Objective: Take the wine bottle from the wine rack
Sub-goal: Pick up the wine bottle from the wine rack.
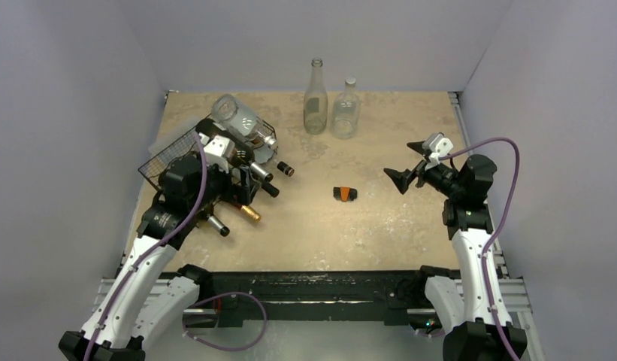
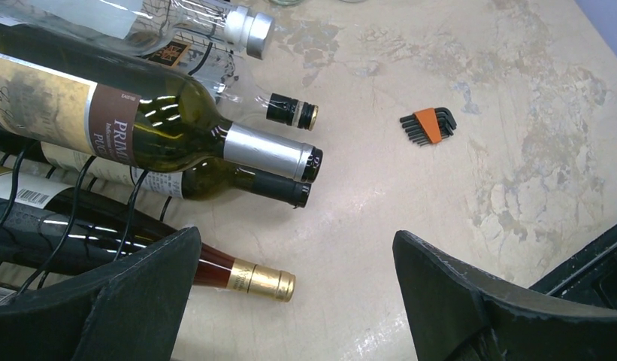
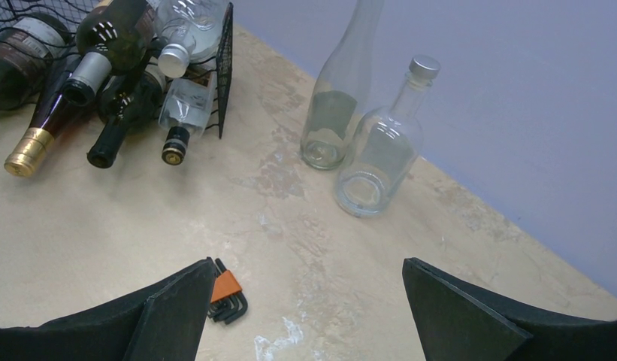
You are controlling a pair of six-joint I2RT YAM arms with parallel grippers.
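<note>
The black wire wine rack [image 1: 164, 154] stands at the table's left and holds several bottles lying with their necks toward the middle. In the left wrist view a green wine bottle [image 2: 177, 131] with a silver capsule lies above a dark one [image 2: 245, 183]. Lowest is a gold-capped bottle [image 2: 261, 280]. My left gripper [image 2: 296, 237] hovers open over these necks, above the rack's near end [image 1: 231, 156], holding nothing. My right gripper [image 1: 408, 163] hangs open and empty over the right half of the table, far from the rack [image 3: 224, 68].
Two empty clear bottles [image 1: 315, 101] [image 1: 346, 111] stand upright at the back wall. An orange hex-key set [image 1: 344, 194] lies mid-table, to the left of the right gripper. A large clear bottle [image 1: 237, 116] lies on top of the rack. Walls close in on three sides.
</note>
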